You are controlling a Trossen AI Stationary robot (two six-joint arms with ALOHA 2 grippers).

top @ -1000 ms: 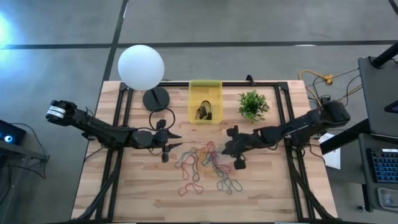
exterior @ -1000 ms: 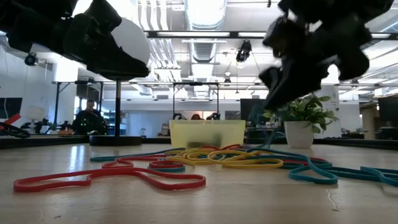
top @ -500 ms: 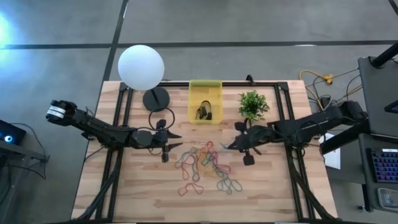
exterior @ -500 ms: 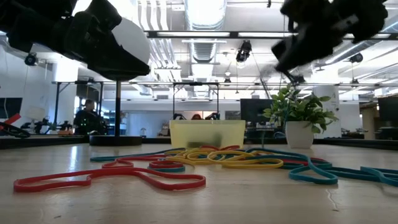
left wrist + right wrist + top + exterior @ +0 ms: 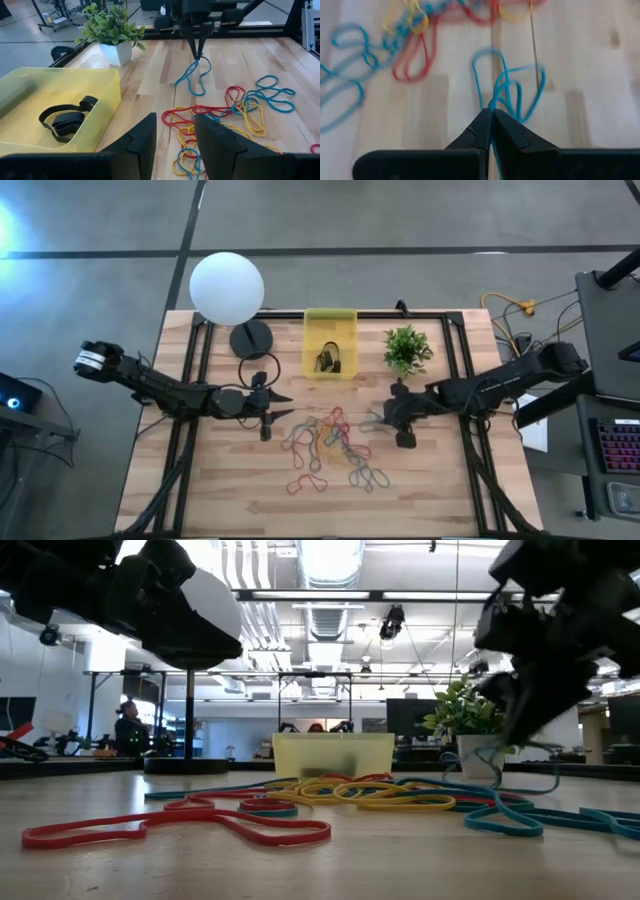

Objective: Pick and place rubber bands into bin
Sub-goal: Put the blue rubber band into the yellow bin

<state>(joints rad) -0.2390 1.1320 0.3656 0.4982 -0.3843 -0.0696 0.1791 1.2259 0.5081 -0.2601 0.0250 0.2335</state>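
My right pincer (image 5: 491, 120) is pinched shut on a blue rubber band (image 5: 507, 92), lifting it just off the tabletop (image 5: 220, 480) beside the pile of rubber bands (image 5: 330, 442). My left pincer (image 5: 283, 405) waits partly open on the pile's other side, holding nothing. The yellow bin (image 5: 329, 325) sits beyond the pile, near the plant (image 5: 406, 348).

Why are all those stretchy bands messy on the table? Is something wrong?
Nothing looks broken. The rubber bands lie in a loose tangle on the table, not yet sorted. The yellow bin holds only a black strap. The right pincer is pinching a blue band.
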